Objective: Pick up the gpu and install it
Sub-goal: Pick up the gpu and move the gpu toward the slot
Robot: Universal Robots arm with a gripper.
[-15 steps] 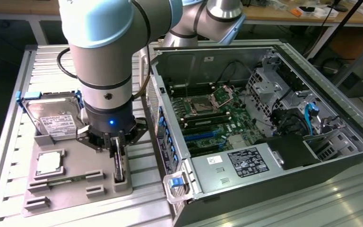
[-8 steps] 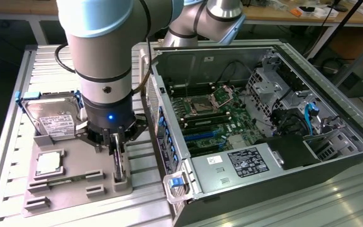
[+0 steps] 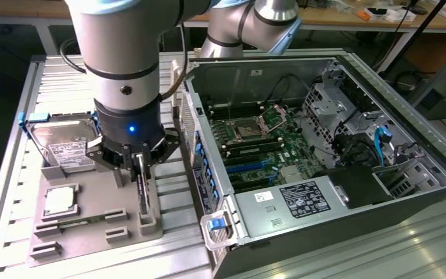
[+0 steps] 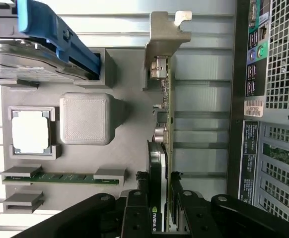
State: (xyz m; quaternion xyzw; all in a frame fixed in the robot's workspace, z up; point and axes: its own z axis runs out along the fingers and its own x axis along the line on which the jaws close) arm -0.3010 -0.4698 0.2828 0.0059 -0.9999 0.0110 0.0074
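The gpu (image 3: 141, 195) is being lifted on edge out of a slot of the grey holder tray (image 3: 91, 235), beside the open computer case (image 3: 409, 200). In the wrist view the gpu (image 4: 163, 114) shows a green board edge, a black cooler and its silver bracket (image 4: 167, 32) at the far end. My gripper (image 3: 140, 170) is straight above it, with the black fingers (image 4: 137, 198) pressed against both faces of the card near its cooler end. The gripper (image 4: 158, 191) is shut on the gpu, which is being lifted out of the tray.
On the tray lie a hard drive (image 3: 64, 145) with a blue clip, a square processor chip (image 3: 60, 199) and a memory stick (image 4: 60, 177). The case's motherboard (image 3: 262, 145) lies exposed, with blue slots near the rear panel (image 4: 256, 99). Slatted table around.
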